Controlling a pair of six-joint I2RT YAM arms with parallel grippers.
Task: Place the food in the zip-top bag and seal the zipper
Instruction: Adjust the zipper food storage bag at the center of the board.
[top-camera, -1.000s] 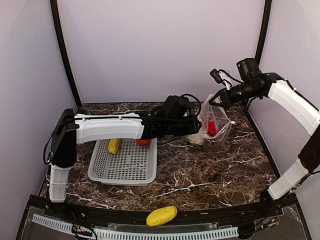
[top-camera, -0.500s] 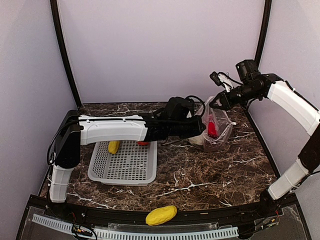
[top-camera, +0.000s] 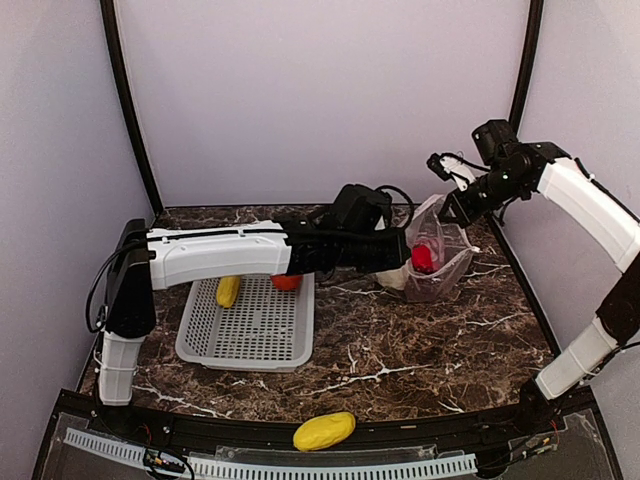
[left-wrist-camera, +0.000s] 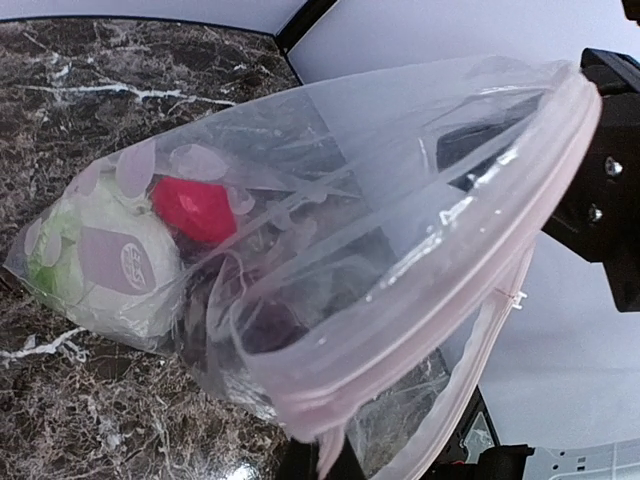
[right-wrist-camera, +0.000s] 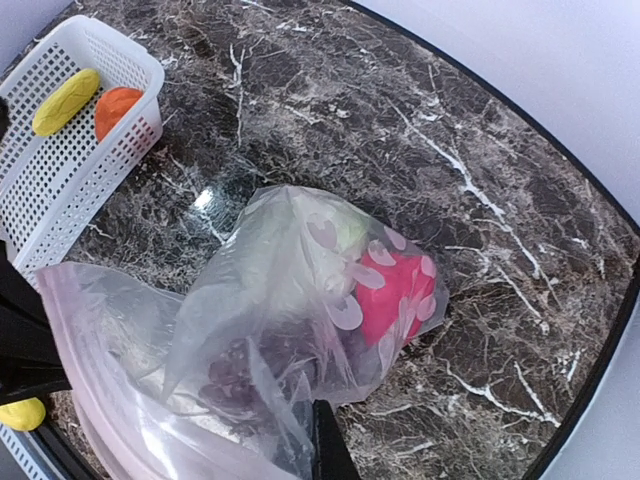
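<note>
Right gripper (top-camera: 447, 207) is pinching the bag (top-camera: 440, 262) by its mouth edge at upper right of the top view, fingers clamped on plastic, so the bag is hanging mouth-up, its long axis rising from the table (top-camera: 420, 340) toward that gripper. The zipper (left-wrist-camera: 420, 320) is gaping open, slanting from upper right to lower centre in the left wrist view. Pepper (top-camera: 423, 258), cauliflower (left-wrist-camera: 95, 270) and grapes (left-wrist-camera: 268, 325) are sitting inside. Left gripper (top-camera: 403, 251) is hovering at the mouth; its fingers are closed. To be fetched next, I reckon: a yellow fruit (top-camera: 228, 291) and orange piece (top-camera: 287, 283) in the basket (top-camera: 250, 345), lying left of those fingers, the fruit's long axis running near-to-far, with the left arm nearer. A stray yellow fruit (top-camera: 323, 431) is lying at the bottom edge.
</note>
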